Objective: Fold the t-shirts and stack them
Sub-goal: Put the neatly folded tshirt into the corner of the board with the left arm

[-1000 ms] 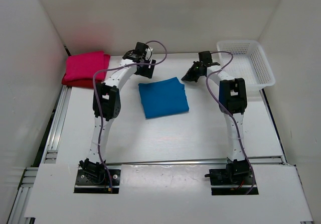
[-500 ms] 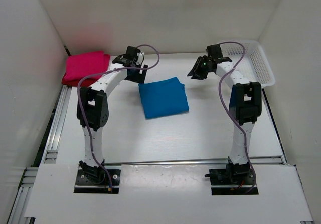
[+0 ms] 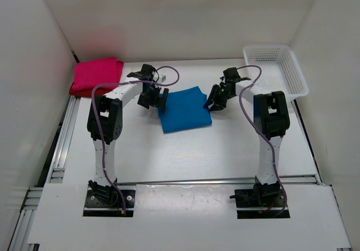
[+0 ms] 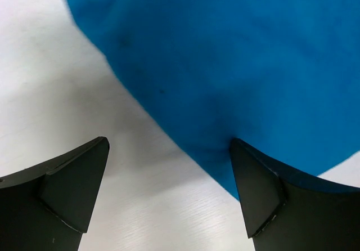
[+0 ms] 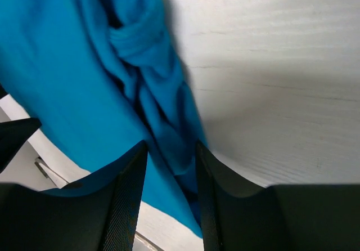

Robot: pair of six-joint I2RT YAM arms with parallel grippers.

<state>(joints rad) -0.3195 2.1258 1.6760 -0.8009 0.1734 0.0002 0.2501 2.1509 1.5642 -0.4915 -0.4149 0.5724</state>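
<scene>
The bright blue t-shirt [image 3: 184, 111] lies folded in the middle of the table. My left gripper [image 3: 156, 99] is low at its far left corner, jaws wide open. In the left wrist view [image 4: 169, 144] one finger is over the blue cloth [image 4: 225, 48] and the other over bare table. My right gripper [image 3: 213, 102] is low at the far right corner. In the right wrist view [image 5: 170, 145] its jaws stand partly open, with the shirt's layered edge [image 5: 67, 82] between them. The magenta-pink t-shirt [image 3: 97, 74] lies folded on the dark red one [image 3: 84, 92] at the far left.
A white mesh basket [image 3: 275, 68] stands at the far right corner. White walls close in the table on the left, back and right. A metal rail [image 3: 62, 144] runs along the table's left edge.
Both arms have swung in from above the far part of the table and dropped down to the blue t-shirt's far corners. The blue t-shirt has not moved.
</scene>
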